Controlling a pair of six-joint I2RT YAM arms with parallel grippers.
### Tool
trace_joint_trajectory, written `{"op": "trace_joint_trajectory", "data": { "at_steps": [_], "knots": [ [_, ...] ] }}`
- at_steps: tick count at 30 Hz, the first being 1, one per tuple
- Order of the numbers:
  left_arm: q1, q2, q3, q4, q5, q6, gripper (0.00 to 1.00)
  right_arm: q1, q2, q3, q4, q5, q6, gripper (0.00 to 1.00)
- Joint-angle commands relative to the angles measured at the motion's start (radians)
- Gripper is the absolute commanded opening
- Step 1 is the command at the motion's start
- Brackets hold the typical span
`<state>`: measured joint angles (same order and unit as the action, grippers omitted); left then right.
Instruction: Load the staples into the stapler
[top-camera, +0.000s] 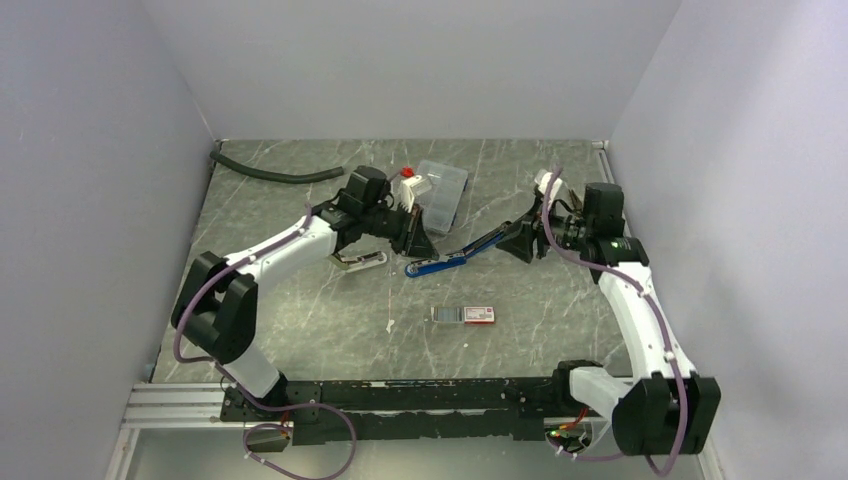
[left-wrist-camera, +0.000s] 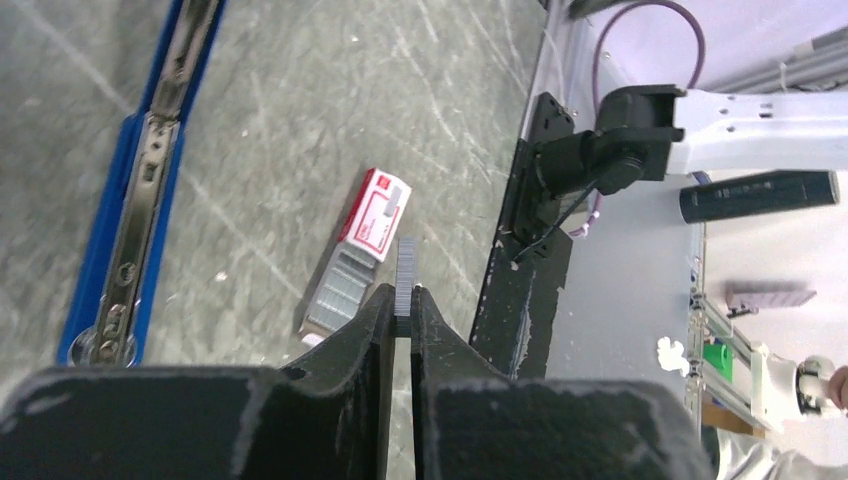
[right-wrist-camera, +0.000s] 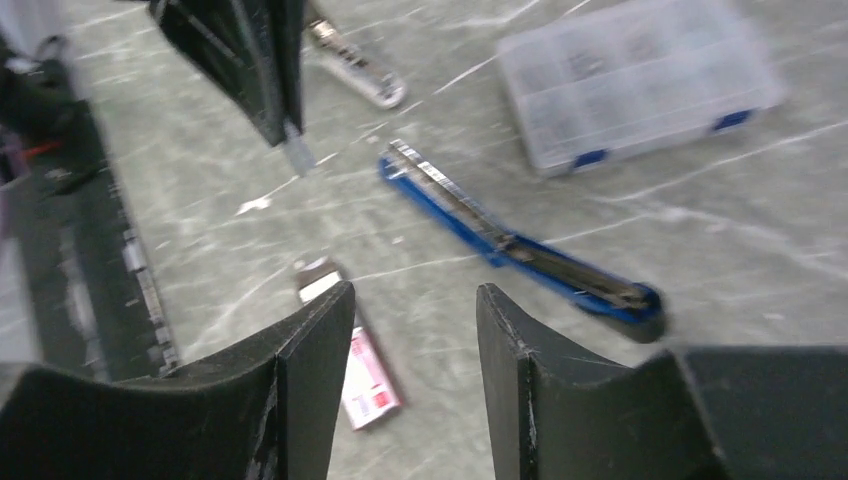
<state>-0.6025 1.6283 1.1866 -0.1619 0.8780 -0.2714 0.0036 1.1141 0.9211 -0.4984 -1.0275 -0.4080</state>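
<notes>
The blue stapler (top-camera: 445, 260) lies opened out flat mid-table, its silvery channel facing up (right-wrist-camera: 520, 248), and also shows at the left of the left wrist view (left-wrist-camera: 130, 220). My left gripper (top-camera: 418, 243) hovers well above its near-left end, shut on a short strip of staples (left-wrist-camera: 405, 272) that sticks out past the fingertips (right-wrist-camera: 297, 155). The white staple box with a red end (top-camera: 465, 315) lies closer to the arm bases, its dark tray of staples (left-wrist-camera: 335, 290) pulled out. My right gripper (right-wrist-camera: 412, 300) stands open and empty by the stapler's right end (top-camera: 520, 240).
A clear compartment case (top-camera: 442, 192) sits behind the stapler. A silvery metal piece (top-camera: 360, 262) lies left of it. A black hose (top-camera: 275, 175) runs along the back left. The black base rail (top-camera: 400, 395) borders the near edge.
</notes>
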Motion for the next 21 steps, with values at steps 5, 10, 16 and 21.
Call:
{"op": "trace_joint_trajectory", "data": {
  "at_steps": [5, 10, 16, 21],
  "knots": [
    [0.053, -0.090, -0.047, -0.044, -0.052, -0.011, 0.08, -0.001, -0.068, -0.014, 0.253, 0.284, 0.154, 0.69],
    [0.074, -0.127, -0.084, -0.069, -0.053, -0.014, 0.09, -0.001, -0.099, -0.066, 0.341, 0.361, 0.222, 0.93],
    [0.099, -0.135, -0.126, -0.059, -0.040, -0.054, 0.10, -0.001, -0.091, -0.085, 0.411, 0.554, 0.438, 1.00],
    [0.119, -0.111, -0.140, -0.037, -0.084, -0.154, 0.10, -0.001, 0.012, -0.036, 0.359, 0.487, 0.369, 1.00]
  ]
}}
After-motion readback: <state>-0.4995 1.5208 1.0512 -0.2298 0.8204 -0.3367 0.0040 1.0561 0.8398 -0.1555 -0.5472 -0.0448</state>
